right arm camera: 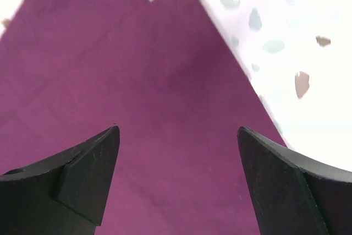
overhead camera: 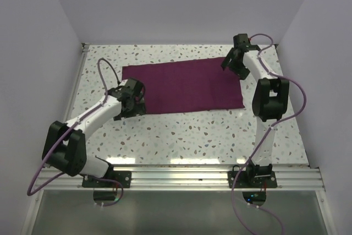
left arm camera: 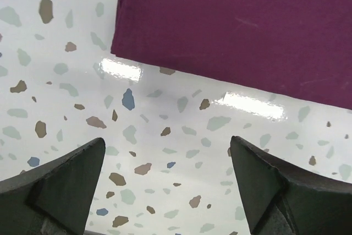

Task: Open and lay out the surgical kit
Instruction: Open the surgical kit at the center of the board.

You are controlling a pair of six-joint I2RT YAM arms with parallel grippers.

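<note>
On the top view: cloth wrap (overhead camera: pixel 181 86) lies flat between both arms, with the left gripper (overhead camera: pixel 137 98) at its near-left corner and the right gripper (overhead camera: pixel 234 65) over its far-right corner. Left wrist: jaws wide, empty; wrap corner sits just ahead of the fingertips on the table (left arm camera: pixel 165 108). Right wrist: jaws wide, empty, wrap directly beneath. No tray or instruments visible. Reads as the unfolding step. Next move needs a pinch on the top layer only.

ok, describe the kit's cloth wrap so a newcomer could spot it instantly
On the speckled terrazzo table, look at the far half, between the left gripper and the right gripper. The cloth wrap lies flat there as a wide rectangle. It is the only dark magenta-purple thing, plain against the flecked tabletop.
</note>
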